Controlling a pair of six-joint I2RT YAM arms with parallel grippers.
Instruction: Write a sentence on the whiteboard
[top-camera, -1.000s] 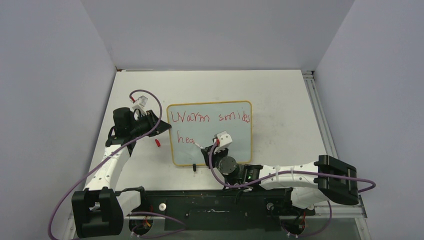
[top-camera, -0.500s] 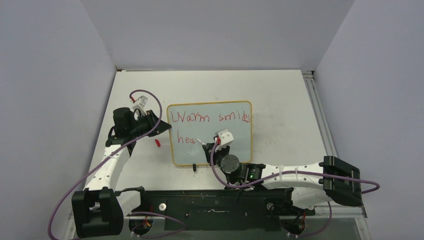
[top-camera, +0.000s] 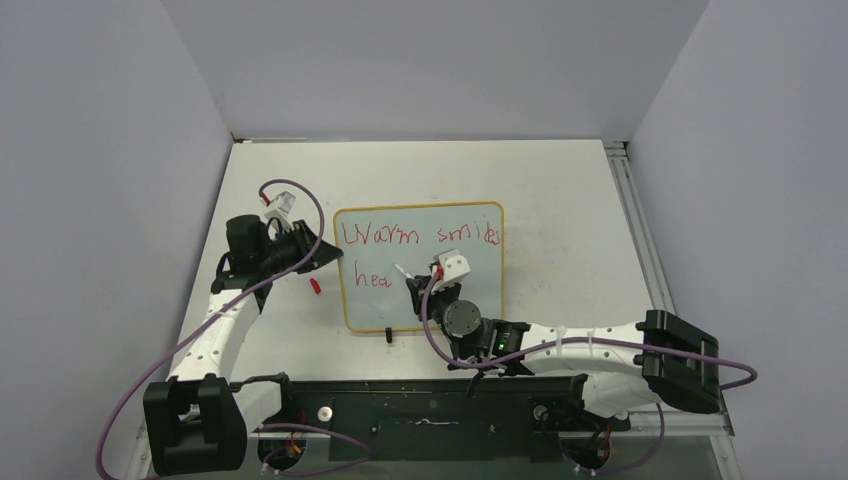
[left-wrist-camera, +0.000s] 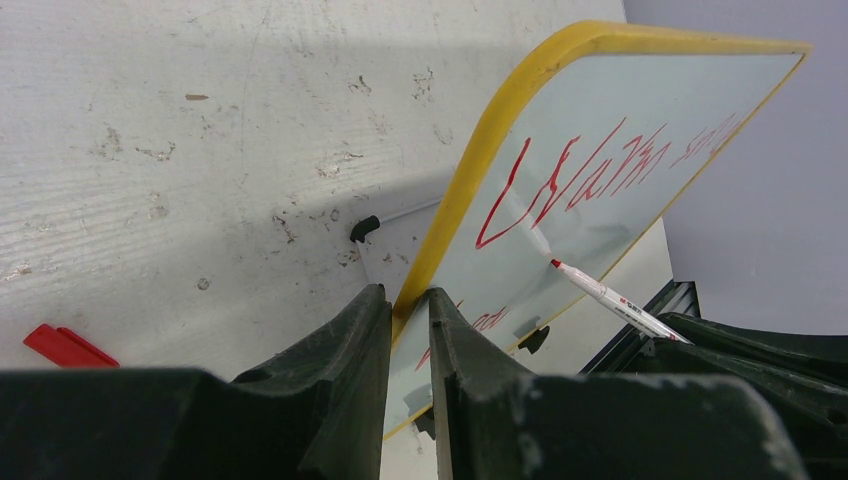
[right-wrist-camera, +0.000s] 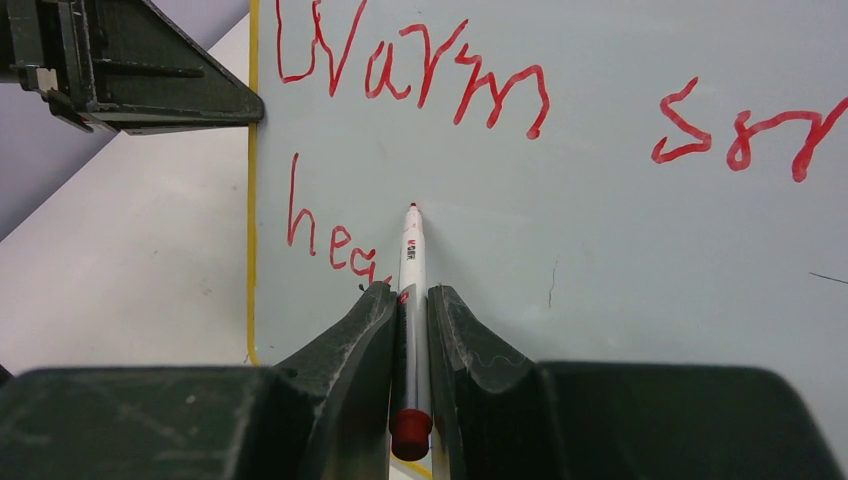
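The whiteboard (top-camera: 472, 278) stands on the table, pale with a yellow frame. Red letters of the sentence (top-camera: 420, 236) read "Warm smiles" on the top line and "hea" (right-wrist-camera: 330, 240) below. My left gripper (top-camera: 326, 255) is shut on the board's yellow left edge (left-wrist-camera: 500, 130), one finger on each side. My right gripper (right-wrist-camera: 411, 292) is shut on a white marker (right-wrist-camera: 411, 268) with a red end plug. The marker's red tip sits on or just off the board, to the right of "hea" and a little above that line. The marker (left-wrist-camera: 605, 296) also shows over the board (left-wrist-camera: 650, 205) in the left wrist view.
A red marker cap (top-camera: 315, 286) lies on the table left of the board, and this cap (left-wrist-camera: 65, 347) shows in the left wrist view. A small black foot (top-camera: 388, 334) sticks out at the board's near edge. A metal rail (top-camera: 628, 210) runs along the table's right side.
The right gripper has carried the marker a little up the board, so its tip now sits higher than the end of "hea". The left arm and board are unmoved.
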